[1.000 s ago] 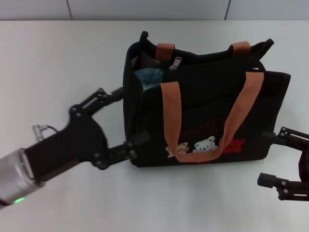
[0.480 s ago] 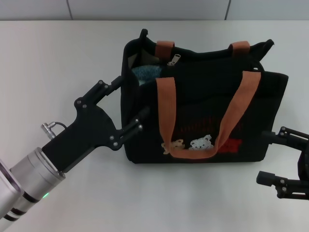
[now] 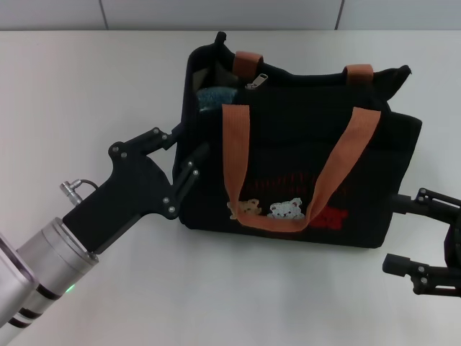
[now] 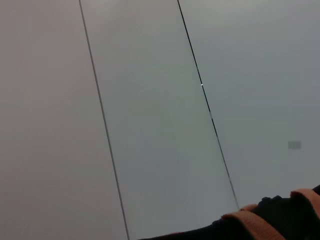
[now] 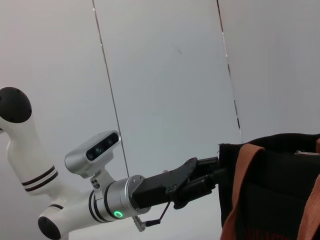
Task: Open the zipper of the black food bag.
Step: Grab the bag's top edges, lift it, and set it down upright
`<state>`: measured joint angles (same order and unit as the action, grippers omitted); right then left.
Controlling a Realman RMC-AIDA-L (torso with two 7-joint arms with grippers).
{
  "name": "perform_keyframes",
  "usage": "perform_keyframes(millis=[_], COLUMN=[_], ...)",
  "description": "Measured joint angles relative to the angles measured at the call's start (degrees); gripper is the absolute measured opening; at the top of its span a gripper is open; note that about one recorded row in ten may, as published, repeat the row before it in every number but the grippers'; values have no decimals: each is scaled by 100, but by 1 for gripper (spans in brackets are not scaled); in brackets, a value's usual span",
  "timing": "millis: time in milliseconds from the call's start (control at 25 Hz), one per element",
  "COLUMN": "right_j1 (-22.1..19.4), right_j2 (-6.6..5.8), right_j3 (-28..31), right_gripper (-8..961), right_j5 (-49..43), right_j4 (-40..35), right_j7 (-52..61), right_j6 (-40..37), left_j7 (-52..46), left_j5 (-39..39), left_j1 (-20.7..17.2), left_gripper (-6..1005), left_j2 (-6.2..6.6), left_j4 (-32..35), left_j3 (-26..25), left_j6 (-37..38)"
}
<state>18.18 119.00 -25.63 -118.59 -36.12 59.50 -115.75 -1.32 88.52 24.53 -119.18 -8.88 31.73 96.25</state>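
black food bag [image 3: 302, 166] stands upright mid-table; left gripper [image 3: 181, 153] is at the bag's left end wall, fingers spread with the end between them, closing to pinch it. zipper [image 3: 257, 80] pull sits on the top rim near that left end, untouched. right gripper [image 3: 425, 241] idles just off the bag's right end, fingers apart. Step looks like steadying; next, someone has to pinch that pull and run it along the rim

Red lettering on black food bag [image 3: 302, 166] front, above bear pictures: too faint to read. No other text legible.
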Motion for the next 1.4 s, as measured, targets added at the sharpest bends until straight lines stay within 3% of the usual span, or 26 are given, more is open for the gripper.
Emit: perform_keyframes(millis=[280,680,880,960,1080,1400], right_j1=[-61,-66,-139,-193,-174,386], right_j2=[0,0,-38,-58,-57,-2], right_j3=[83,374,394,563,638,571], right_gripper=[835,835,835,835,835,835], right_j5=[13,252,938,1917,2148,2514], right_j4=[45,44,16,-214,-320,-2135], right_j7=[-23,-29,-13,155,275,1607], right_j6=[-31,-121,-283,-223,-153,714], left_j7=[4,8,9,-18,-111,-510], left_j5=[42,21,38,48,49,62], left_j1=[40,102,208,231,281,538], left_gripper=[208,208,209,209,209,205], left_j2=[0,0,4,7,18,24], left_j4=[-53,-6,141,272,448,953], left_j3=[-1,-35,-66,-54,-38,170], left_j6=[46,285,601,782,986,1290])
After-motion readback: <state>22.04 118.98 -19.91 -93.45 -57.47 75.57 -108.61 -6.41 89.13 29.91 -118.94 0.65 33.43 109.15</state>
